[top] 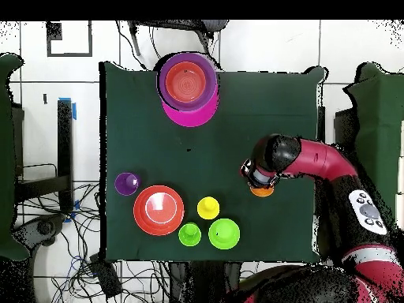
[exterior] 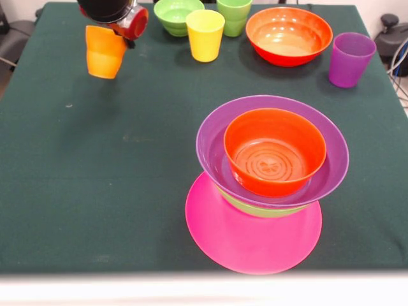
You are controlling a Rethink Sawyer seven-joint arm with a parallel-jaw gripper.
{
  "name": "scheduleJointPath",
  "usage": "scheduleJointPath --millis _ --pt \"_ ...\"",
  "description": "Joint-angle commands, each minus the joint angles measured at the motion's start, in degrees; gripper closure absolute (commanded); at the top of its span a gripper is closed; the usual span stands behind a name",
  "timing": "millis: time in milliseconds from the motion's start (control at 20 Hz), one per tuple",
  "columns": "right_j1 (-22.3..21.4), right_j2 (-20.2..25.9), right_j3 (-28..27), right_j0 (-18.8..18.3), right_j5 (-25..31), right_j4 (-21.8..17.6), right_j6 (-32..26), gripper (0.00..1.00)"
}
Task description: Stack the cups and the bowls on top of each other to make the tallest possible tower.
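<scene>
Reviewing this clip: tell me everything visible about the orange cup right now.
The orange cup is a small, glossy, tapered plastic tumbler with no handle. It hangs upright and slightly tilted from the gripper, which holds it at the rim, clear above the green table. It touches nothing else and is apart from the yellow cup and the tower. In the overhead view only its edge shows beneath the arm.

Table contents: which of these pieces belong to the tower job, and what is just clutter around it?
Job:
- tower: orange-red bowl in purple bowl, on light green bowl, on pink base
- orange cup, lifted in the gripper
- yellow cup
- light green cup
- purple cup
- loose orange-red bowl
- small green bowl

Lying about:
- cables on the floor beside the table
</scene>
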Motion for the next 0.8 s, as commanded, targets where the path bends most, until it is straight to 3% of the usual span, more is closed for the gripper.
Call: scheduleJointPath --millis 50,550,800 --pt "2.1 3.44 -4.77 2.95 7.67 -2.71 -11.65 1.0" --pt "6.52 4.15 -9.14 5.52 12.84 -2.29 -10.91 1.0" --pt "9.54 3.81 -9.84 5.14 10.37 -3.04 -11.53 1.0"
